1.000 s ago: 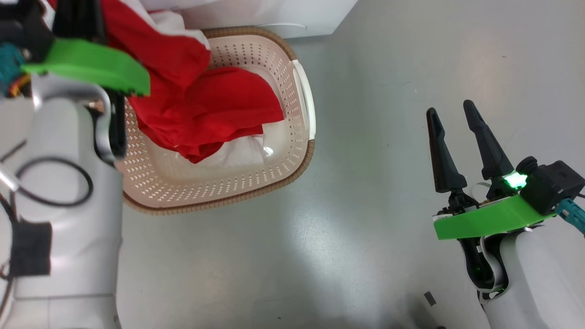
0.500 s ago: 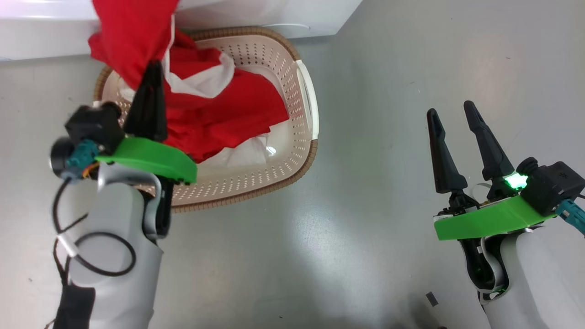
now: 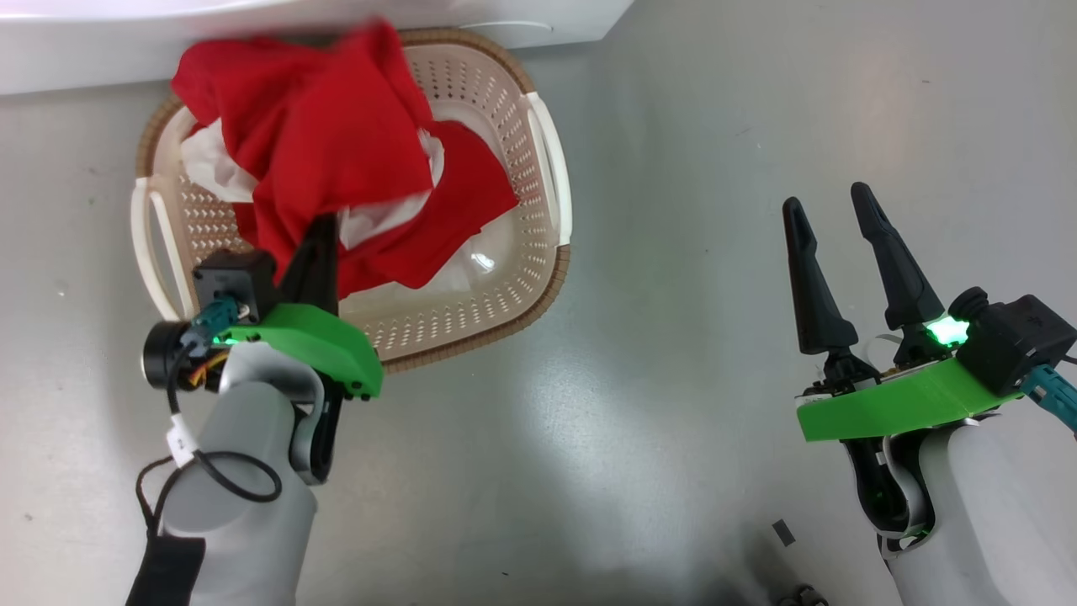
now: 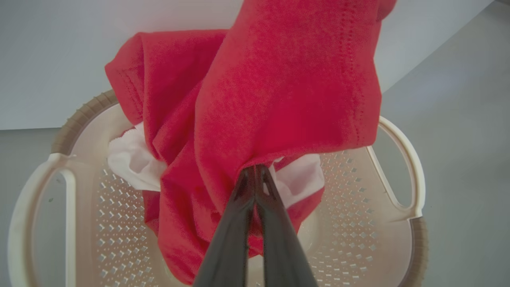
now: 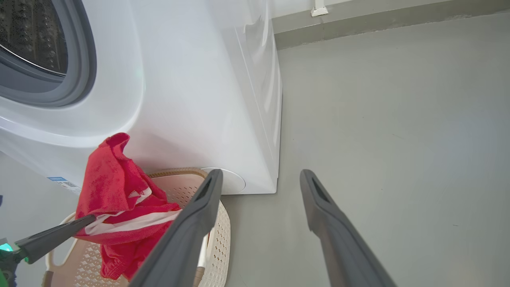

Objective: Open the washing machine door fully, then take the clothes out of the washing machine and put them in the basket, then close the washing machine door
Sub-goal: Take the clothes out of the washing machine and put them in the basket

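Bright red clothes (image 3: 336, 143) with white parts hang bunched over the cream basket (image 3: 471, 353), their lower folds lying inside it. My left gripper (image 3: 324, 223) is shut on a fold of the red cloth (image 4: 279, 79), its tips (image 4: 255, 169) pinched together above the basket. At the right, over bare floor, my right gripper (image 3: 829, 202) stands open and holds nothing. The white washing machine (image 5: 191, 99) stands just behind the basket (image 5: 219, 227), its drum opening (image 5: 36, 32) uncovered. The washing machine door is out of view.
Grey floor (image 3: 673, 126) spreads to the right of the basket and the machine. A skirting line (image 5: 378, 20) runs along the far wall. The basket sits close against the machine's front (image 3: 84, 42).
My left arm has come down from high at the upper left to the basket's near side, carrying the red cloth down over the basket. The right gripper has stayed put.
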Motion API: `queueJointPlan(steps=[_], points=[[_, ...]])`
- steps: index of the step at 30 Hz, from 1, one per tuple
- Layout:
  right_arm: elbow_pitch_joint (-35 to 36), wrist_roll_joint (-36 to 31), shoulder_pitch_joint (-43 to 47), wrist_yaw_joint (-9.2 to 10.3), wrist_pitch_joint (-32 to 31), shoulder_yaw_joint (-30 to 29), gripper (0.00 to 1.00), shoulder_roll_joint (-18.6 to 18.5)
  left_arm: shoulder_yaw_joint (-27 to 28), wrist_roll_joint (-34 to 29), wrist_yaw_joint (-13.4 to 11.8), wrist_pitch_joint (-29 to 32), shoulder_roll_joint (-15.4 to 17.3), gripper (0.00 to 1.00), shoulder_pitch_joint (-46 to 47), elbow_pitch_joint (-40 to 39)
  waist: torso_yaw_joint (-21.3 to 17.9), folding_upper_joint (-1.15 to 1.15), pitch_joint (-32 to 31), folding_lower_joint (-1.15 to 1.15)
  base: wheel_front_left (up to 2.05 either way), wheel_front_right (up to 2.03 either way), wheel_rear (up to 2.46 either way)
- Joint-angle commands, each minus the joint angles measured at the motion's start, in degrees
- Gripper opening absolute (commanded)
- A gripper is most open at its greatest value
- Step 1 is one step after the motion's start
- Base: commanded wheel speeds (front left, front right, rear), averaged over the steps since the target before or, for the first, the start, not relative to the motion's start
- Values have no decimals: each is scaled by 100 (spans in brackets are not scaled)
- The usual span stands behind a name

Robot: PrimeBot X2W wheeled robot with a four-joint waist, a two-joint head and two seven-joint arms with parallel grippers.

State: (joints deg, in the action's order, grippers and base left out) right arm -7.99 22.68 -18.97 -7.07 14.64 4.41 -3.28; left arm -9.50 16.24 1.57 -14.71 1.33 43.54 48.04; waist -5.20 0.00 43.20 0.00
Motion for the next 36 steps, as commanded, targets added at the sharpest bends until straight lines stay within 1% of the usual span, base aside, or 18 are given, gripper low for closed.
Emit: queueJointPlan(steps=[1,6,11,15,16,17,18,19,20,21,29,36], points=[[128,-77,122,-42,36,140,100,12,70,42,12,-29,155,0,-30,74,-40,0,18,0,0,0,0],[119,-70,103,-42,36,161,100,20,-131,11,69,-29,155,0,135,726,-92,0,54,0,0,0,0],[116,-66,96,-42,36,182,100,25,-223,-53,57,-29,155,0,285,1093,-125,0,57,0,0,0,0],[98,-64,91,-42,36,194,100,29,-199,-49,50,-29,155,0,376,1227,-149,0,40,0,0,0,0],[96,-64,95,-42,36,193,100,30,-196,-48,58,-29,155,7,383,1234,-152,0,32,0,0,0,0],[90,-64,96,-42,36,193,100,31,-193,-46,68,-29,155,31,389,1234,-153,0,22,0,0,0,0],[84,-65,98,-42,36,191,100,31,-187,-51,69,-29,155,47,390,1213,-152,0,12,0,0,0,0],[79,-65,100,-42,36,189,100,32,-173,-46,75,-29,155,83,380,1183,-150,0,-3,0,0,0,0],[69,-65,102,-42,36,187,100,32,-159,-41,84,-29,155,99,362,1164,-147,0,-31,0,0,0,0],[63,-67,111,-42,36,183,100,33,-151,-47,89,-29,155,100,336,1122,-140,0,-61,0,0,0,0],[17,-100,203,-42,36,140,100,4,7,-175,152,-29,154,100,-2,556,-38,0,-411,0,0,0,0],[-59,-140,401,-42,36,111,100,-79,230,-277,217,-29,154,100,-478,-36,78,0,-938,0,0,0,0]])
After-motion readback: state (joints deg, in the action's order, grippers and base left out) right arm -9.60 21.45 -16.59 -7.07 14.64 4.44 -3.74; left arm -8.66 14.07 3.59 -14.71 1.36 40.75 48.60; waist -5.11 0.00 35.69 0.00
